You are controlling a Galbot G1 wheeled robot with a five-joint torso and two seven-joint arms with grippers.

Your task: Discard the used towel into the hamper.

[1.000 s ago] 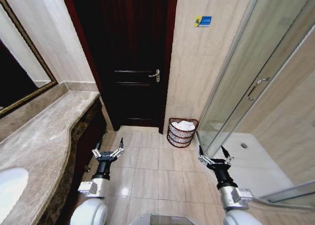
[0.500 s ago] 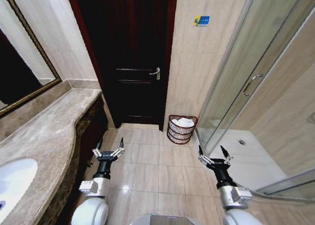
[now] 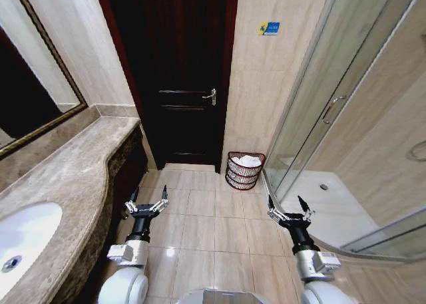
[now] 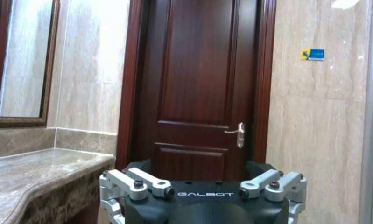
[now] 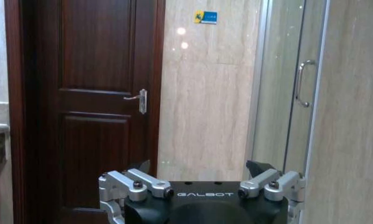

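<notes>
The hamper (image 3: 245,170) is a small dark red-brown wire basket on the floor against the beige wall, between the door and the shower. A white towel (image 3: 247,161) lies bunched inside it, showing above the rim. My left gripper (image 3: 147,200) is held low over the floor tiles near the counter, open and empty. My right gripper (image 3: 287,207) hangs at the same height by the shower threshold, also open and empty. Both are well short of the hamper.
A dark wooden door (image 3: 174,78) stands shut ahead. A marble counter (image 3: 66,184) with a white sink (image 3: 23,237) runs along the left under a mirror (image 3: 30,98). A glass shower enclosure (image 3: 346,131) fills the right. Tiled floor (image 3: 213,224) lies between.
The whole head view has shifted: the hamper and door look farther off and more of the sink shows. Both arms keep the same pose.
</notes>
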